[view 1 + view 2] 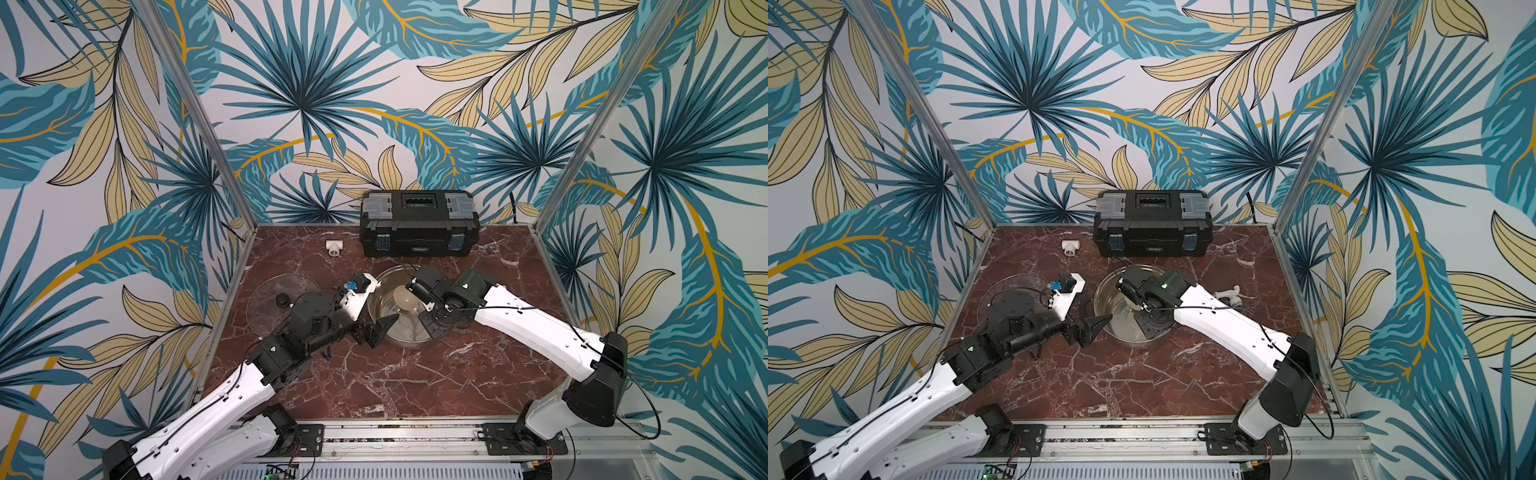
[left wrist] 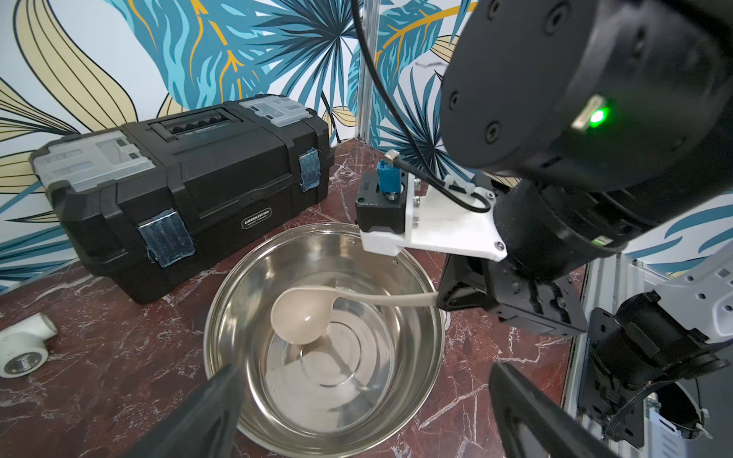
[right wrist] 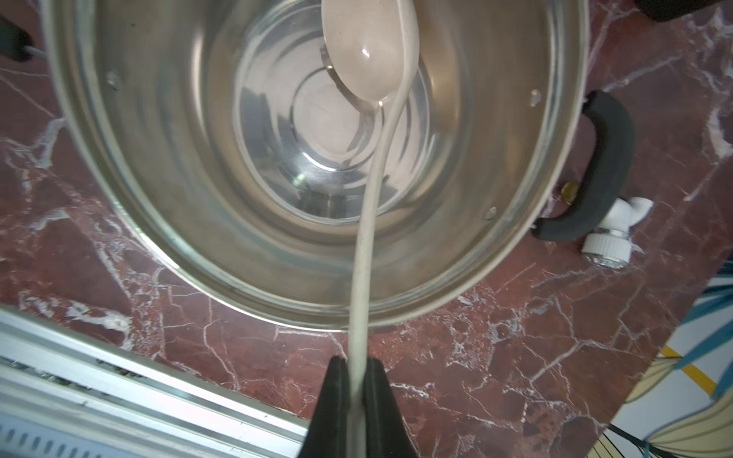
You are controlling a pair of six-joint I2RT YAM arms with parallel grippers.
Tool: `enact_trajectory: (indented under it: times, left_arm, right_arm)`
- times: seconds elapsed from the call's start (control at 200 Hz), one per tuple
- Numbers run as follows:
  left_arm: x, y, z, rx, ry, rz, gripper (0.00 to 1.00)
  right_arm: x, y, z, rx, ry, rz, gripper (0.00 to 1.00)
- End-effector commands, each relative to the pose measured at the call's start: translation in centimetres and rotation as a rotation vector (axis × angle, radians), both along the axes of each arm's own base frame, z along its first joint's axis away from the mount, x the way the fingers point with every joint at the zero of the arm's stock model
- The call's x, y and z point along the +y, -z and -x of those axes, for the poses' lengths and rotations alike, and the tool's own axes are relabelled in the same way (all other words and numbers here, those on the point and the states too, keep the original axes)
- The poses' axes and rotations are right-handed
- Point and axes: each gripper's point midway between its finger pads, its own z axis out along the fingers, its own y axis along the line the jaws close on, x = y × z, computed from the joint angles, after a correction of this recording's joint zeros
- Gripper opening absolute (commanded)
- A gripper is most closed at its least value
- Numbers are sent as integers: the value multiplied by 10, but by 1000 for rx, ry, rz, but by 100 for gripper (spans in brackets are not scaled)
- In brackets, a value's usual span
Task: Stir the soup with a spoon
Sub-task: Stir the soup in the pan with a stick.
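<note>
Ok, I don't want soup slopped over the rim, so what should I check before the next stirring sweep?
1. Right gripper shut on the ladle handle: ok.
2. Ladle bowl inside the steel pot: ok.
3. Pot steadied: not ok; left gripper is open beside it, gripping nothing.
4. Glass lid off, lying left of the pot: ok.
5. Toolbox apart from the pot: ok.
6. White plastic tap touching the pot: cannot tell.
</note>
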Motion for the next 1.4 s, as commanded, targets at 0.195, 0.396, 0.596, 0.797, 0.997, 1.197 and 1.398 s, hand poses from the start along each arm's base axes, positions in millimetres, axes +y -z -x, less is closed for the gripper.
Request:
enact_trajectory:
  times: [0.195,0.396,0.596,0.797,0.997,1.197,1.398]
  left_arm:
    - [3,5,5,-1,1,-4,100]
    - [2,3,5,-3,4,3,100]
    - [1,4,4,0,8,1,100]
    - [1,5,3,-1,2,-3,100]
    - [2,6,3,5,2,-3,100]
    - [3,6,4,6,-3,-2,100]
    - [5,6,5,5,-7,-3,100]
  right_arm:
    - [-4,3,40,104,-65,-50,0]
    - [-46,2,47,47,-13,61,0]
    - [-70,0,38,-20,34,166,0]
    - [-71,-3,17,-96,61,203,0]
    - [-45,-7,-4,-131,42,156,0]
    - [-13,-5,-18,-115,9,85,0]
    - [22,0,-8,-26,-48,-62,0]
